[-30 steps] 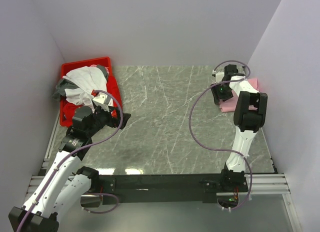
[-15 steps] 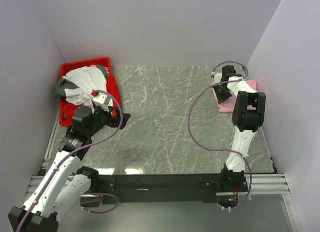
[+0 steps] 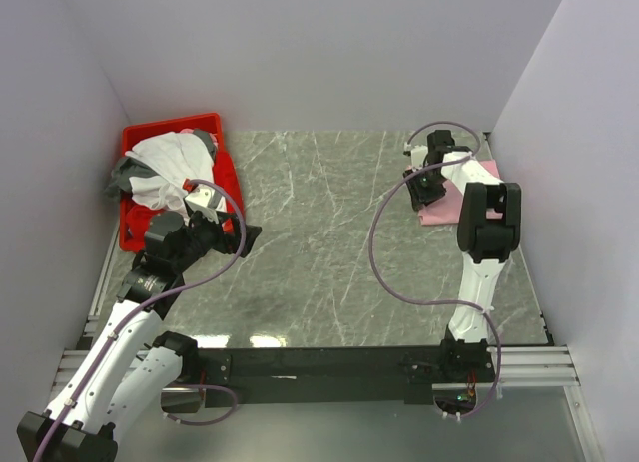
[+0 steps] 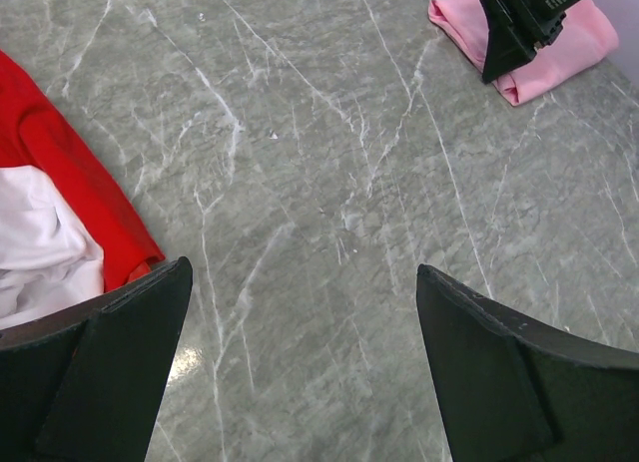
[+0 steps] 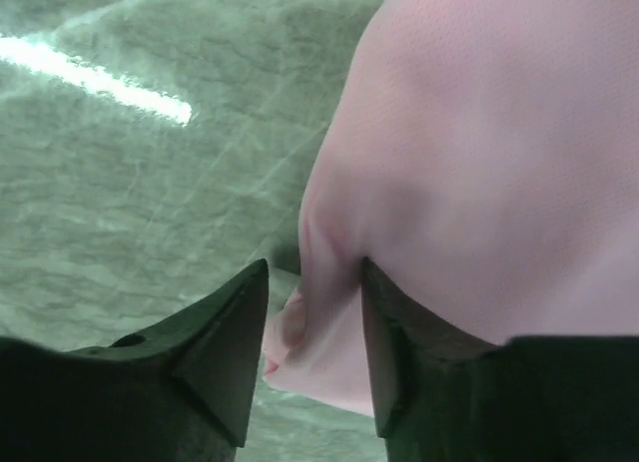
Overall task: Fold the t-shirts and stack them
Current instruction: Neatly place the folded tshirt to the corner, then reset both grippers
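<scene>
The left gripper (image 3: 245, 234) hangs high over the grey marble-patterned tabletop (image 3: 319, 232), just beside the rigid red plastic bin (image 3: 135, 143) at the far left. Its fingers (image 4: 110, 362) are spread wide with nothing between them; only bare tabletop shows in the gap in the left wrist view.

A heap of t-shirts fills the bin. A crumpled white cotton t-shirt (image 3: 165, 163) lies on top, and a grey t-shirt (image 3: 122, 175) spills over the bin's left wall.

On the far right of the table, close to the side wall, lies the light pink cotton t-shirt (image 3: 444, 215), folded into a compact rectangle. The right gripper (image 3: 419, 183) is down at its left edge. In the right wrist view the two dark fingers (image 5: 215, 352) stand a narrow way apart, astride a rounded fold of the pink cloth (image 5: 479, 163). The fabric bulges between them and presses against the right-hand finger, while a sliver of table shows beside the other. Whether the fingers actually pinch the fold cannot be told. The two arms are well apart, with open tabletop between them.
</scene>
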`<control>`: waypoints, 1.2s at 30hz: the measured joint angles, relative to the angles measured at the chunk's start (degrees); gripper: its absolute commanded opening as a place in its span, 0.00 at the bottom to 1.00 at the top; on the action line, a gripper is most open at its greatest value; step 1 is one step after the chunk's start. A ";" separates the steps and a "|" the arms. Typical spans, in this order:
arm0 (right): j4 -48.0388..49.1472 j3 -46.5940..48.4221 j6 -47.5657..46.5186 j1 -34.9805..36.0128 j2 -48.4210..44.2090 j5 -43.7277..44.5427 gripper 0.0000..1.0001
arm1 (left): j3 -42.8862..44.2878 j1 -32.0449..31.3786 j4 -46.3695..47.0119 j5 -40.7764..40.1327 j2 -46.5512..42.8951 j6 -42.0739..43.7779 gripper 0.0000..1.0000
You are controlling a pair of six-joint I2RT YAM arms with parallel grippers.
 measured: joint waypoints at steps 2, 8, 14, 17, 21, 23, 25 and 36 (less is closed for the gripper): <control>-0.31 -0.48 -0.37 -0.09 -0.83 -1.03 0.58 | 0.00 0.00 0.02 0.00 0.00 0.00 0.99; -2.21 -1.29 -1.75 -2.67 -7.72 -5.90 0.58 | 0.00 0.00 0.02 0.04 0.00 0.00 0.99; 0.59 -8.41 -4.04 -5.88 -21.86 -12.02 0.64 | 0.00 0.00 0.22 -0.07 -0.85 -0.46 0.99; 5.05 -17.77 -3.58 -5.75 -31.41 -13.14 0.76 | 0.00 0.00 0.74 -2.10 -1.46 -3.15 0.99; 13.25 -32.72 -1.14 -6.43 -46.60 -13.14 0.96 | 0.70 0.00 -0.33 -7.54 -0.46 -7.34 1.00; 16.44 -38.10 1.14 -8.63 -53.46 -13.25 0.98 | 1.84 0.02 -1.49 -10.71 0.98 -9.22 0.99; 19.30 -41.48 4.44 -12.35 -59.93 -13.40 0.98 | 2.56 0.15 -2.14 -13.55 1.73 -10.80 0.99; 29.27 -48.96 21.97 -16.04 -78.79 3.30 0.99 | 3.32 0.55 -5.55 -25.99 -1.09 -13.09 0.99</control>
